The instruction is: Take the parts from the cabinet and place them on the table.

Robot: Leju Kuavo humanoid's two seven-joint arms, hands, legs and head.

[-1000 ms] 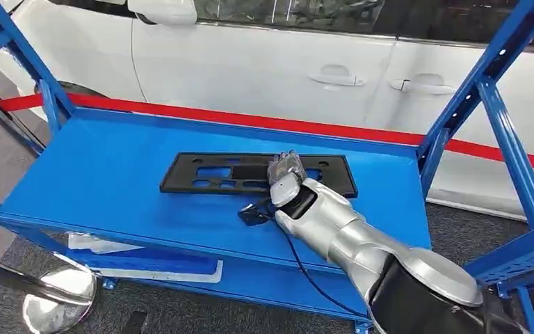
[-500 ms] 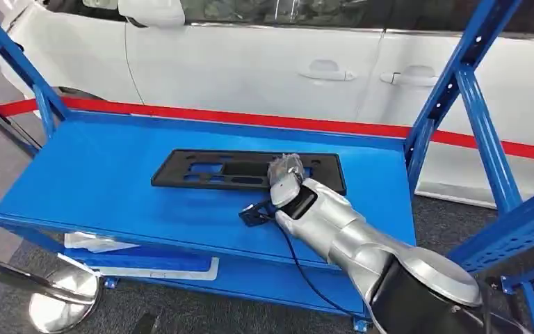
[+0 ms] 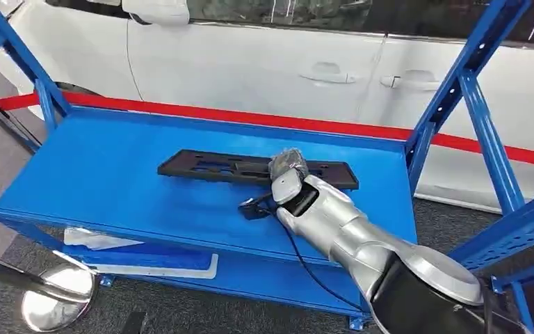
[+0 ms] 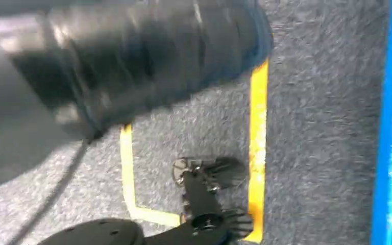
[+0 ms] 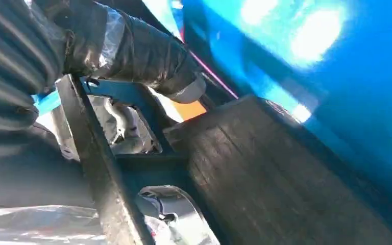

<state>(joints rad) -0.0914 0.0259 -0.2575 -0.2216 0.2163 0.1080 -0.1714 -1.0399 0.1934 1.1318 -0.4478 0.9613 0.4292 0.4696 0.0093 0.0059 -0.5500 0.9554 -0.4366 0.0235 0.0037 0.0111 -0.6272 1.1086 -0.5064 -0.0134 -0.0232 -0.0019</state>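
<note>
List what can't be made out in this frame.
- Right hand, head view: its fingers sit over the black panel, hiding the contact.
- Right wrist view: blurred and close, so the panel's outline is cut off.
- Left hand: left wrist view shows blurred carpet; hand state unclear.

A white car [image 3: 264, 66] stands behind the rack, its two door handles [image 3: 328, 73] visible. A red strip [image 3: 250, 118] runs along its side. Grey carpet [image 3: 181, 313] covers the floor, marked with yellow tape [image 4: 258, 127]. A chrome stanchion base [image 3: 49, 303] sits at lower left.
</note>
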